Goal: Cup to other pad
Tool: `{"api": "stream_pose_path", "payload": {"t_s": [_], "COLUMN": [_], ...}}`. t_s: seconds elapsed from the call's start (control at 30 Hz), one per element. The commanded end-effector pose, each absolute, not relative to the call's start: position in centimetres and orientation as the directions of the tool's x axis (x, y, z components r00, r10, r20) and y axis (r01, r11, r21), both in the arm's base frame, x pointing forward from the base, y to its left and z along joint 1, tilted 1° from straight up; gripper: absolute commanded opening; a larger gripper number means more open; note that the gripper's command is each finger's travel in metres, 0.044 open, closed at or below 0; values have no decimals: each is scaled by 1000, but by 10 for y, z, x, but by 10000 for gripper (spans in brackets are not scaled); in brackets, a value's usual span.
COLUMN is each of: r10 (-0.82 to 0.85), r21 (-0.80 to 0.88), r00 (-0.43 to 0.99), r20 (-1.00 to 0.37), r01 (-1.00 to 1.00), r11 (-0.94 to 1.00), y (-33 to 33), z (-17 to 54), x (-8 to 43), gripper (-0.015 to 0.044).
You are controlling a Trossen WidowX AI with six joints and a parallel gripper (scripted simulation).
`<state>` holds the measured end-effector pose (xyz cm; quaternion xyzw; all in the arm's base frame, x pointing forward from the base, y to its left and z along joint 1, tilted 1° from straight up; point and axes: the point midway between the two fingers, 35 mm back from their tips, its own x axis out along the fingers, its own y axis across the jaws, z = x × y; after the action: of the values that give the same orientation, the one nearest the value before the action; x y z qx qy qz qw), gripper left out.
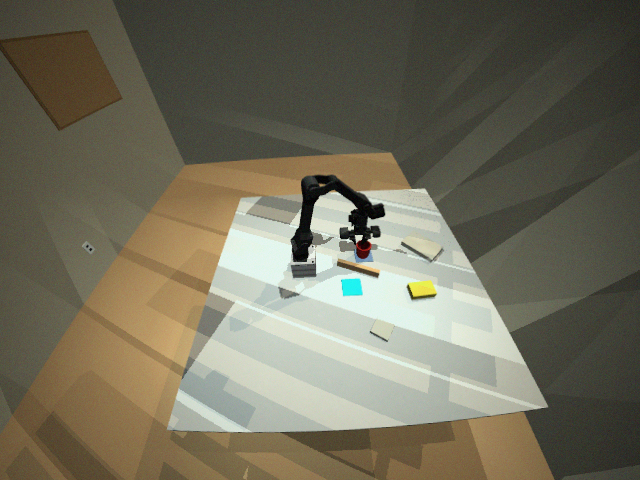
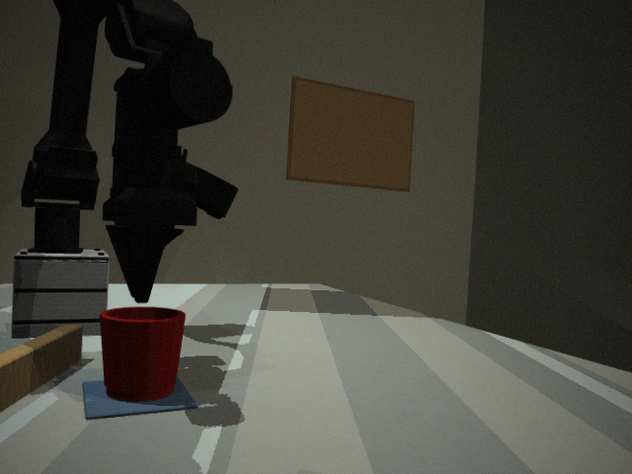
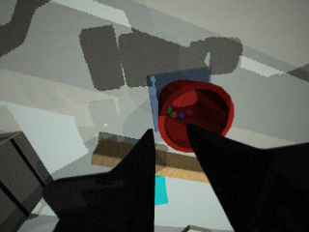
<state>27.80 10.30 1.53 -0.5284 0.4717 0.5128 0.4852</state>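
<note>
Hovers with gripper (image 1: pixel 360 240) (image 2: pixel 141 300) (image 3: pixel 169 130) spread partway above the red cup (image 1: pixel 363 250) (image 2: pixel 141 356) (image 3: pixel 219 113), upright on the blue pad (image 1: pixel 363 259) (image 2: pixel 97 403) (image 3: pixel 179 76), over a light-streaked table (image 1: pixel 310 366) (image 2: pixel 285 382) (image 3: pixel 29 87) in a dim room with a brown wall board (image 1: pixel 67 77) (image 2: pixel 352 134)

Before me, a wooden bar (image 1: pixel 357 267) (image 2: pixel 38 359) (image 3: pixel 179 165) lies on the white table (image 1: pixel 310 361) (image 2: pixel 408 408). I see a yellow block (image 1: pixel 421 289) well apart from it, a large beige slab (image 1: pixel 422 246) and a smaller beige tile (image 1: pixel 382 329). A brown board (image 1: pixel 67 77) (image 2: pixel 351 134) hangs on the wall, and I spot a small outlet (image 1: pixel 88 247) there too.
</note>
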Motion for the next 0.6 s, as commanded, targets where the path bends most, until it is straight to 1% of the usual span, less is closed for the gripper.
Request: {"api": "stream_pose_path", "payload": {"t_s": [0.0, 0.57], "r10": [-6, -6], "r21": [-19, -19], "r00": [20, 20], "r20": [-1000, -1000], "r01": [-996, -996], "r11": [-89, -89], "y": [102, 103], "z": [6, -22], "x": [275, 275], "gripper": [148, 148]}}
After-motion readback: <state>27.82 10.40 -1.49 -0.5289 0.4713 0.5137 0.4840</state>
